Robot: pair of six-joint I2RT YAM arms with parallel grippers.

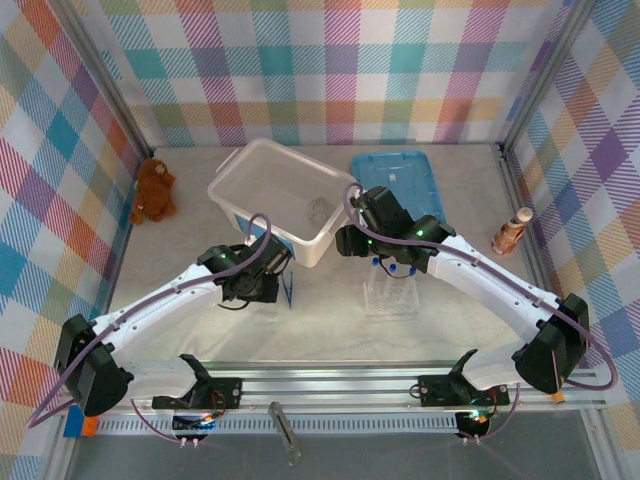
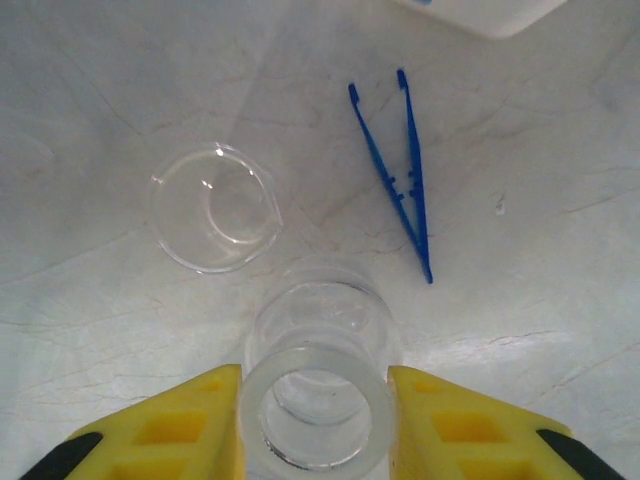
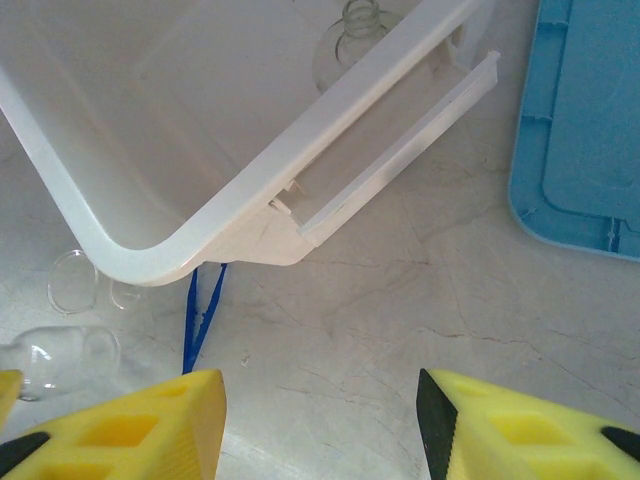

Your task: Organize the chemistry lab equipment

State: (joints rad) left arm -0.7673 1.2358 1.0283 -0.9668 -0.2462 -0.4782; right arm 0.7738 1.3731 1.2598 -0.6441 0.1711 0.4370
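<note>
My left gripper (image 2: 315,385) is part open around the neck of a clear glass flask (image 2: 318,310) that stands on the table, with a yellow finger by its rim on each side. A small clear beaker (image 2: 213,208) sits just beyond it on the left. Dark-blue tweezers (image 2: 405,170) lie to the right. My right gripper (image 3: 320,400) hovers open and empty over bare table beside the white bin's corner (image 3: 130,260). Another round flask (image 3: 355,30) rests inside the bin. The clear tube rack (image 1: 392,298) holds blue-capped test tubes (image 1: 392,268), partly under the right arm.
The white bin (image 1: 232,190) stands at the back centre with its blue lid (image 1: 395,180) flat to its right. A brown teddy bear (image 1: 153,190) sits at the far left and a brown bottle (image 1: 512,232) at the right wall.
</note>
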